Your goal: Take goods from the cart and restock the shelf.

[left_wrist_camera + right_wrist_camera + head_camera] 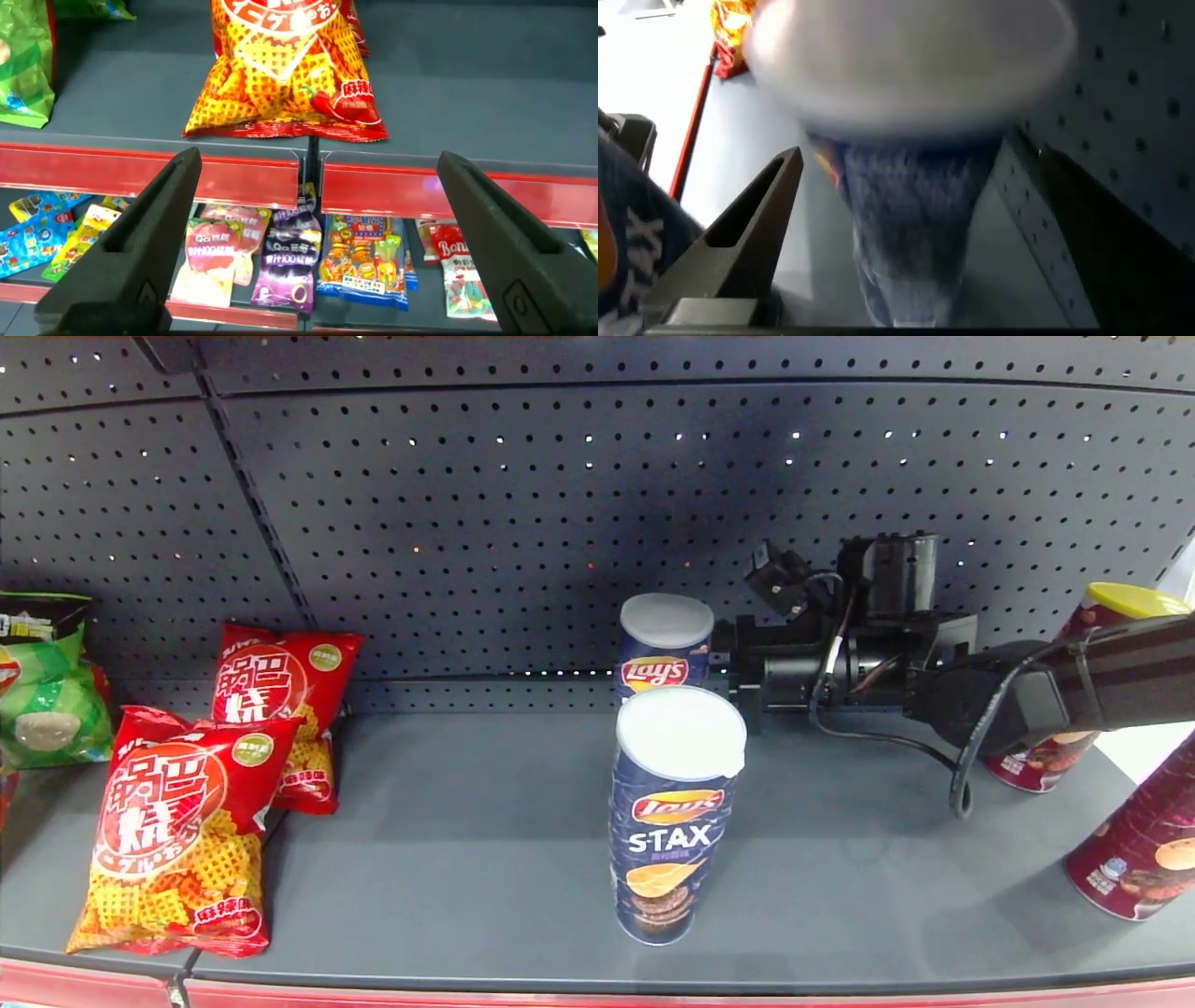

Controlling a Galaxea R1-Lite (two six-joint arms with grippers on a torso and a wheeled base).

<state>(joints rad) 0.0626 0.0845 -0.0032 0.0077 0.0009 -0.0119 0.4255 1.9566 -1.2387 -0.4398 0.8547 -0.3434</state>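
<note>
Right now the rear chip can (665, 649) stands upright at the back of the shelf (448, 840), between the right gripper's (726, 674) spread jaws, so a crooked pull-back could knock it into the front can (677, 812).

Matt grey painted metal on shelf (448, 859) and perforated back panel (485, 523); glossy crinkled plastic film on red snack bags (173, 840), lower left; smooth printed tube (665, 859), centre, under matt white plastic lid (680, 732).

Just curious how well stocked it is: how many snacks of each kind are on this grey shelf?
Blue cans: 2
Dark red cans: 2
Red snack bags: 2
Green bags: at least 2
Total: at least 8
</note>
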